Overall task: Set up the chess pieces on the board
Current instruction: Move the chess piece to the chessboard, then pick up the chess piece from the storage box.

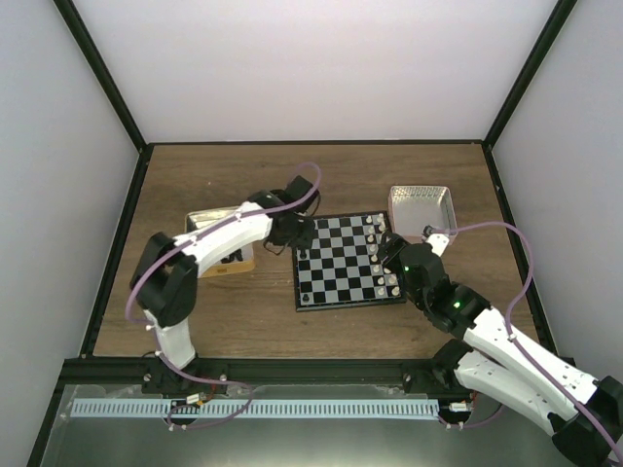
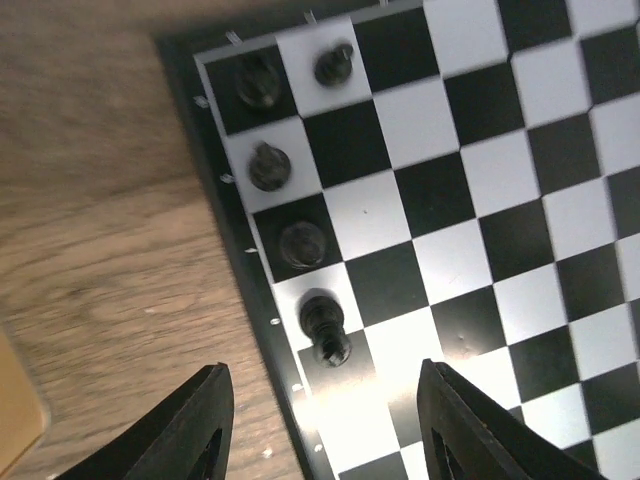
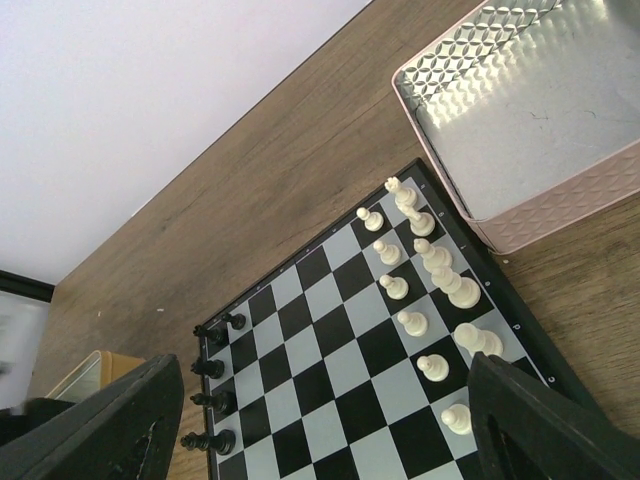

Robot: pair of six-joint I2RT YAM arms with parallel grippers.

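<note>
My left claw (image 2: 322, 392) hung open over the edge of the board (image 2: 480, 200), a black piece (image 2: 324, 325) standing free just beyond its fingers in line with three others, while my right claw (image 3: 325, 385) gaped empty near the white pieces (image 3: 432, 268).

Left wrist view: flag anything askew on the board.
Nothing is askew: one black piece, nearest the left hand, only looks tipped because of the camera's angle; it stands upright at the edge of the board, like the other black pieces.
</note>
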